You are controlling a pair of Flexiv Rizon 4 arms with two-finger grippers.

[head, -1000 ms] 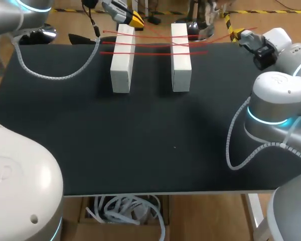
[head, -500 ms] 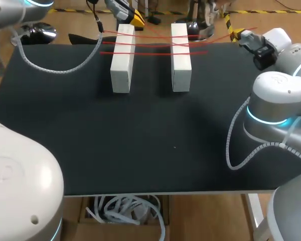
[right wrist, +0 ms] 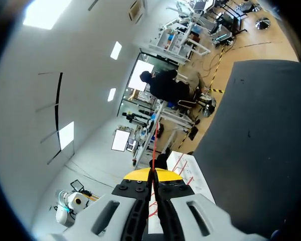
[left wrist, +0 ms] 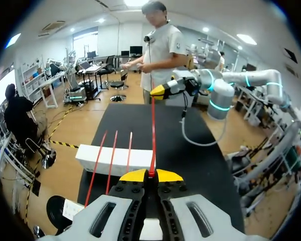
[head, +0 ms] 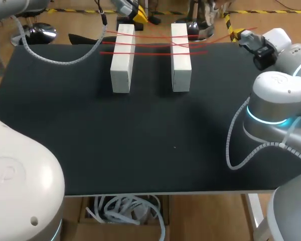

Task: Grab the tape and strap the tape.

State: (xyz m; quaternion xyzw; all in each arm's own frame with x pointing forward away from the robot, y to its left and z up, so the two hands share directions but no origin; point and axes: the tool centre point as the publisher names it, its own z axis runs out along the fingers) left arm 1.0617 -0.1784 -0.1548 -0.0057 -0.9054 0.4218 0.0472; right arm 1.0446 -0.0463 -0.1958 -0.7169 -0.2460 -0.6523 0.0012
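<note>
**A:** What does our left gripper (left wrist: 150, 174) have?

**B:** Its yellow tips are pressed together on the red tape (left wrist: 152, 130), pinching one thin strand right at their ends.

**A:** And ahead of it?

**B:** The strand runs out from the tips, sagging, to our right gripper (left wrist: 158, 91), which faces us from across the black table (left wrist: 130, 118). Just ahead of our left fingers and a little below them lies a white block (left wrist: 113, 158). Three more strands of tape cross its top, beside the held one.

**A:** How does our right gripper look through its own camera?

**B:** Narrow as well. The tips meet on the same red tape, and the strand leaves them straight ahead. The table lies off to that gripper's side.

**A:** And from above?

**B:** Our left gripper hangs past the table's far edge, just beyond the end of the nearer block (head: 122, 57). The farther block (head: 180, 55) lies parallel to it and apart, between our two grippers. The strands span both tops near the ends closest to the grippers. The farther of the two blocks is the one the left wrist camera sees ahead.
</note>
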